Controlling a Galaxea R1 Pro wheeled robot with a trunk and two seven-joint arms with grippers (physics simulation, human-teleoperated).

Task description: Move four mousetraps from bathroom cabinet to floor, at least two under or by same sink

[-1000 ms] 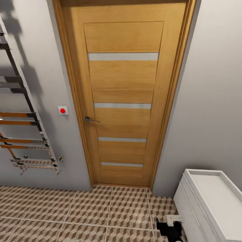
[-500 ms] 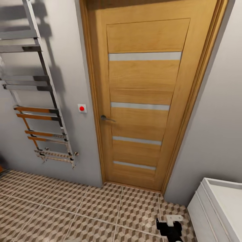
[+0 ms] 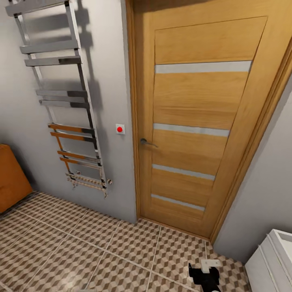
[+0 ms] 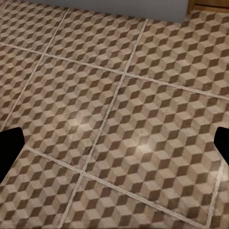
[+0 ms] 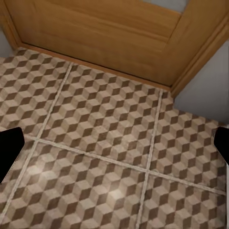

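Here, orange-brown cabinet (image 3: 12,178) far left, both grippers wide open, empty, over bathroom floor (image 4: 114,119)

door (image 3: 202,121): wood, matt, grain showing
towel rail (image 3: 65,97): chrome metal, shining
bathroom floor (image 4: 114,119): tile w/ cube print, glinting slightly

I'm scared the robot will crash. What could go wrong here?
It might bump the white unit sitting close on its right side, near the right gripper. The towel rail sticks out from the wall, so a turning arm could catch it. The orange-brown cabinet is just at the picture's edge, so the robot could misjudge how near it is.
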